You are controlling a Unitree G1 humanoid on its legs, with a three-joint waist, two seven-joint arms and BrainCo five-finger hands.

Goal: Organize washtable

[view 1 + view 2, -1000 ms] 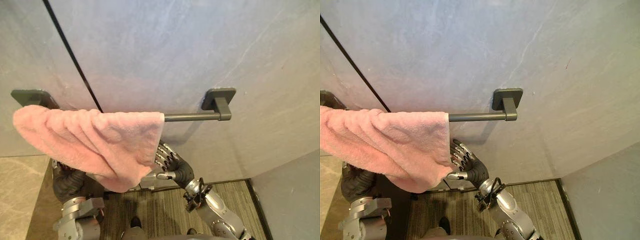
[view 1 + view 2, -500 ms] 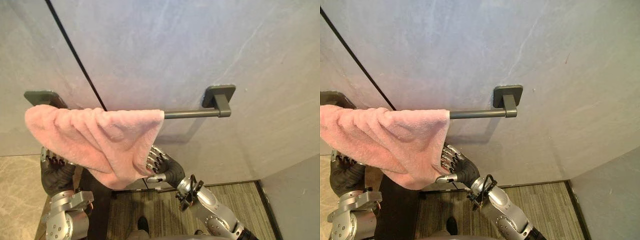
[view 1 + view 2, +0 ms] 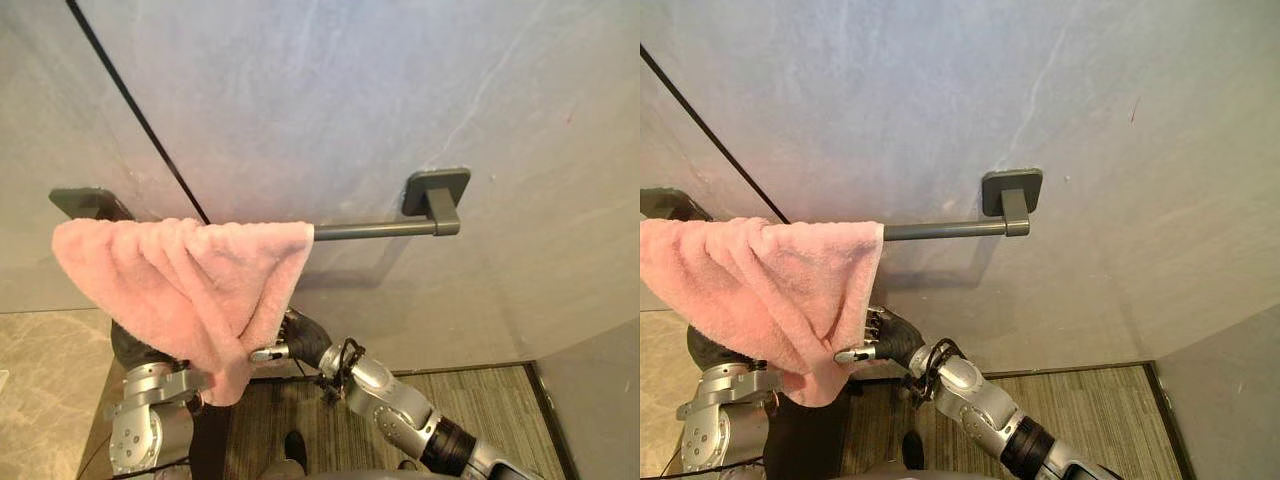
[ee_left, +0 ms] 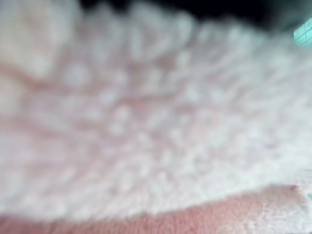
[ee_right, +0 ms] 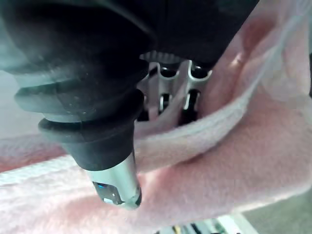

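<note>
A pink towel [image 3: 190, 280] hangs over the left part of a dark grey towel bar [image 3: 375, 229] on the grey wall, bunched and sagging to a point at its lower middle. My right hand [image 3: 300, 340] reaches in from below at the towel's right edge. In the right wrist view its fingers [image 5: 168, 100] curl behind a fold of the towel [image 5: 234, 161] and the thumb [image 5: 117, 185] lies on the near side, pinching the edge. My left hand [image 3: 135, 348] sits under the towel's lower left, mostly covered by it. Towel pile [image 4: 146, 122] lies right against the left wrist view.
The bar ends in a square bracket [image 3: 437, 195] on the right and another [image 3: 85, 203] on the left. A dark seam [image 3: 130, 100] runs down the wall. Below are a beige stone surface [image 3: 45, 380], striped flooring [image 3: 480, 400] and a grey panel [image 3: 600, 400].
My right hand has moved left and closed on the towel's right edge. My left hand has slid in under the towel. The towel has gathered narrower, its right edge drawn left.
</note>
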